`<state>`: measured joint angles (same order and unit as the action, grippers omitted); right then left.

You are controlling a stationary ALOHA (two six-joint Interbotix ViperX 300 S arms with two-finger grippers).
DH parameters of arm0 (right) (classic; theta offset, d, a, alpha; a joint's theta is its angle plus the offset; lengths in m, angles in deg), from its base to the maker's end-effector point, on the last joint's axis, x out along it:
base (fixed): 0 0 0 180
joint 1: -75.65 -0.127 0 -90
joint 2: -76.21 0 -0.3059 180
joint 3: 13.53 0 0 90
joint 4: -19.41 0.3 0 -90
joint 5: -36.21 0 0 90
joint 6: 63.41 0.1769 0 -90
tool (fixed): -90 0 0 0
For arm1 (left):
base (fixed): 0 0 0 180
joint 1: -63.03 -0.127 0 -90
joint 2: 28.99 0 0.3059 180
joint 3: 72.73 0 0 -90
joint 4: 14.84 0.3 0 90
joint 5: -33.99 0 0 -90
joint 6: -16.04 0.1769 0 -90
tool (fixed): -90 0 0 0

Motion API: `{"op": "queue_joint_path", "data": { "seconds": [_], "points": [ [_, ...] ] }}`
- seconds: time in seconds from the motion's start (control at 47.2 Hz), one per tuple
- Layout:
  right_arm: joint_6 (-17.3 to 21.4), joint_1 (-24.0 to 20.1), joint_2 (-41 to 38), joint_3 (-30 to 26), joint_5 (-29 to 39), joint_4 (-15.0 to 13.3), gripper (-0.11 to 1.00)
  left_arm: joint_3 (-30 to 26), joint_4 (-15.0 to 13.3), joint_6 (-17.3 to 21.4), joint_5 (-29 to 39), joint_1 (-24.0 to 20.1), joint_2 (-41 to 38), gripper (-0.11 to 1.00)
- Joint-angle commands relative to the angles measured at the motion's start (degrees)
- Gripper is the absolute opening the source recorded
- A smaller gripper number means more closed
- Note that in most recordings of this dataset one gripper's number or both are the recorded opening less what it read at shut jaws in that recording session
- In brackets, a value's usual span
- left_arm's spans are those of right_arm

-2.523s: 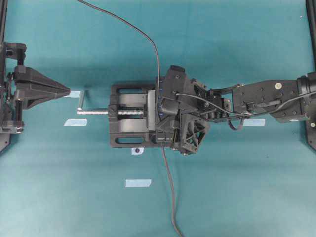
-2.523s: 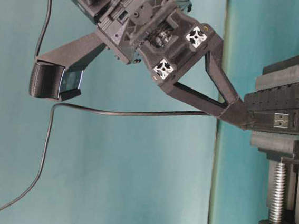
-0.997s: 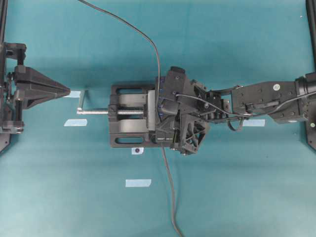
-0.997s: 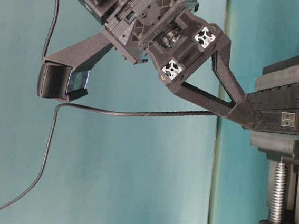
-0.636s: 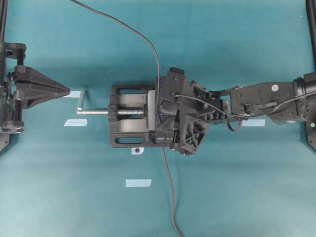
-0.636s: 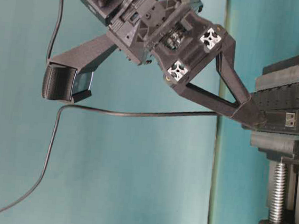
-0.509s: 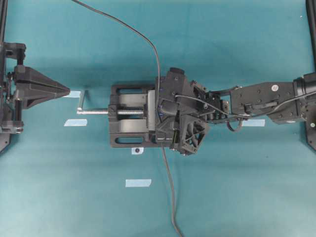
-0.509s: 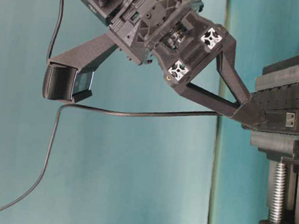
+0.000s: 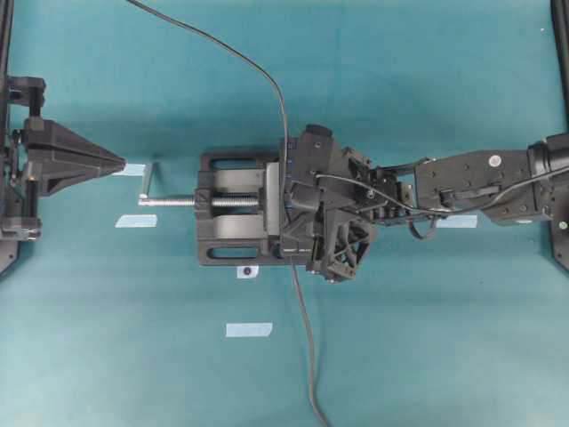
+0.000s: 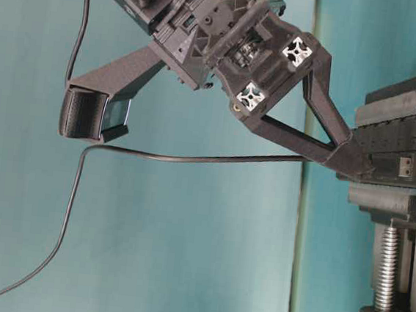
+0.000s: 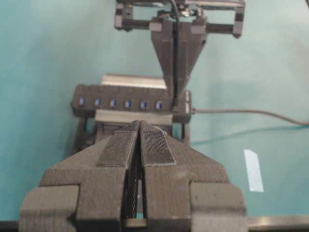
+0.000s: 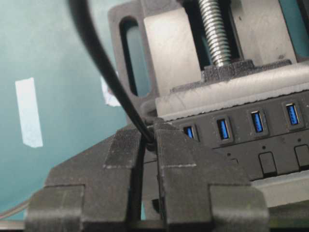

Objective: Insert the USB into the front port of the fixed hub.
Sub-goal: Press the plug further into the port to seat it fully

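The fixed hub [image 11: 130, 103] is a long black strip with blue ports, clamped in the vise. My right gripper [image 12: 149, 134] is shut on the USB [image 12: 150, 140], whose thin black cable [image 9: 258, 62] runs off to the top. Its fingertips [image 10: 354, 164] press down at the hub's end port nearest the table-level camera. The plug body is hidden between the fingers. A small silver piece [image 10: 407, 168] shows at the hub's near end [image 10: 401, 141], in line with the fingertips. My left gripper [image 9: 120, 165] is shut and empty at the far left, pointing at the vise.
The black vise [image 9: 233, 209] with its silver screw [image 9: 173, 201] holds the hub mid-table. The hub's thicker grey cable [image 9: 307, 347] runs toward the front edge. Pale tape strips [image 9: 249, 329] lie on the teal table.
My right gripper has pushed down toward the hub with the USB. The silver piece at the hub's end has moved deeper the same way. The left arm has not moved.
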<state>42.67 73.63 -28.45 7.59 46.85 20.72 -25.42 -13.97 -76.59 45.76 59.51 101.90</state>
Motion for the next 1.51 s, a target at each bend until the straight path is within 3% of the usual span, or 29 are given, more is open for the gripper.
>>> {"op": "queue_joint_path", "data": {
  "seconds": [0.0, 0.276, 1.484],
  "points": [
    [0.8, -1.1, 0.4, -0.3, 0.3, 0.2, 0.02, -0.7, 0.1, -0.2, -0.5, 0.1, -0.2, 0.0],
    [2.7, -2.5, -0.6, -0.3, 1.0, 0.2, 0.02, -0.7, 0.0, -0.2, -0.5, 0.1, -0.2, 0.0],
    [3.3, -3.3, -1.8, -0.2, 2.1, 0.2, 0.02, -0.7, 0.0, -0.2, -0.5, 0.1, 0.0, 0.0]
  ]
}}
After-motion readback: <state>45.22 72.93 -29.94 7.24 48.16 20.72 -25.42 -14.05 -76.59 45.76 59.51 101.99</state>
